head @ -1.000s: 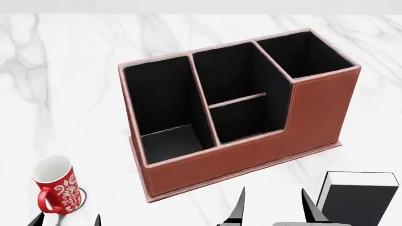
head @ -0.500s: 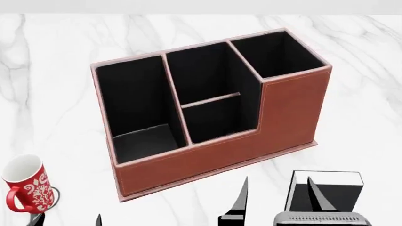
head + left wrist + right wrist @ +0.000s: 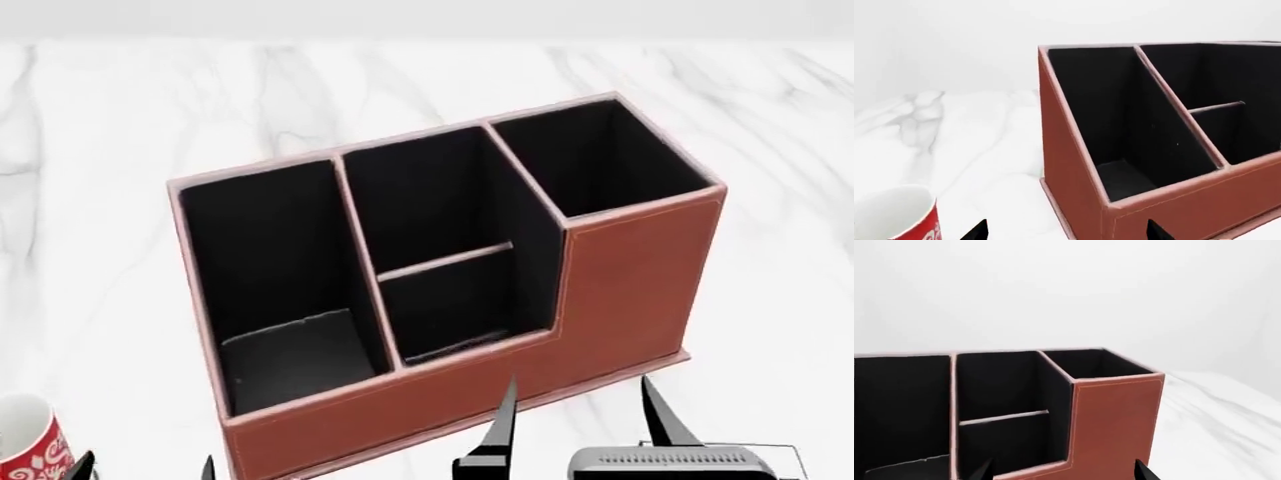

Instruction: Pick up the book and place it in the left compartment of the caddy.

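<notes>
Right pincer (image 3: 583,428) was noted nearest, at the head view's lower edge. Its two dark fingers (image 3: 505,425) were spread wide, and nothing was seen held between them. The book (image 3: 787,456) was logged just behind this pincer's grey body and out to its outer side. Only a thin white edge was shown, the rest being hidden. Whether it was touched by the outer finger could not be told. In the right wrist view the same pincer (image 3: 1062,471) was seen only as two tips set wide apart, with the caddy's front wall beyond the gap.

Left pincer (image 3: 147,468) was recorded as two small dark tips, likewise held apart and empty. A red mug (image 3: 24,448) with a white pattern was found upright, just outside its outer finger. In the left wrist view the mug's rim (image 3: 895,200) was cut by the frame beside that pincer (image 3: 1066,232).

Just past both pincers the caddy (image 3: 627,290) was seen set askew on the marble table (image 3: 107,150). The left compartment (image 3: 274,280) was placed ahead of the gap between the two pincers, nearer the left one, black inside. The split middle bay was noted ahead of the right pincer. The taller cell was recorded farthest off, beyond that pincer's outer side.
</notes>
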You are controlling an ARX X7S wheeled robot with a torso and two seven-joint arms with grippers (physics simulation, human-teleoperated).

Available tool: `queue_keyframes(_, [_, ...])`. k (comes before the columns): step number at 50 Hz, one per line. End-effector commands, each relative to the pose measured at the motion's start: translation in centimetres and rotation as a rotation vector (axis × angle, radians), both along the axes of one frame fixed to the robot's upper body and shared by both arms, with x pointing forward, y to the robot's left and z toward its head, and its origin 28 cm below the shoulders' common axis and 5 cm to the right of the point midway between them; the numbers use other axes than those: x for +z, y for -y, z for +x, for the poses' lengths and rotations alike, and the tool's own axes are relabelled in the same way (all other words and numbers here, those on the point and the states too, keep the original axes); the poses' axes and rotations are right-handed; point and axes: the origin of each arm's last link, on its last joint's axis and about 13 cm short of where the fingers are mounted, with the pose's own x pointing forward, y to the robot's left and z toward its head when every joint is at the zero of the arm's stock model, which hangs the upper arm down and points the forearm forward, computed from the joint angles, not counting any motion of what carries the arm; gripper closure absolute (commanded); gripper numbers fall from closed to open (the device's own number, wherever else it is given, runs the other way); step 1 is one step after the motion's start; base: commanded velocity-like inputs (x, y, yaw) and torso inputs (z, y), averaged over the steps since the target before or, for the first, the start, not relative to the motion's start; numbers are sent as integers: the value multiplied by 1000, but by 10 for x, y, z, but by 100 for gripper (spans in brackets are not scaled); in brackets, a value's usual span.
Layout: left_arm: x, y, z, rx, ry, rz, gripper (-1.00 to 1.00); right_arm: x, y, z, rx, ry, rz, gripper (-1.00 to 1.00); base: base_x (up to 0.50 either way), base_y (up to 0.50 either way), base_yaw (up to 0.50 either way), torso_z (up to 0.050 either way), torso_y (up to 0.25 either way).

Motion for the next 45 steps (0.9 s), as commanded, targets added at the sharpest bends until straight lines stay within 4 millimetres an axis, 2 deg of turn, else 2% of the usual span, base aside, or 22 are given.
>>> queue_keyframes(1, [1, 0, 1, -2, 5, -2, -100, 0, 0, 1, 2, 3, 4, -100, 500, 0, 0, 0, 0])
queue_keyframes(10, [1, 0, 1, -2, 5, -2, -100, -1, -1, 2, 4, -8, 14, -100, 500, 0, 0, 0, 0])
queue_keyframes(29, [1, 0, 1, -2, 5, -2, -100, -1, -1, 2, 4, -17, 14, -100, 0, 0, 0, 0, 0])
queue_keyframes(32, [1, 0, 1, -2, 3, -4, -100, 6, -1, 3, -7, -55, 23, -100, 0, 0, 0, 0, 0])
queue_keyframes(38, [1, 0, 1, -1, 2, -9, -100, 32, 2, 4, -39, -112, 19, -100, 0, 0, 0, 0, 0])
queue_keyframes(45, [1, 0, 1, -1, 1, -11, -100, 55, 5, 6, -57, -117, -2, -100, 0, 0, 0, 0, 0])
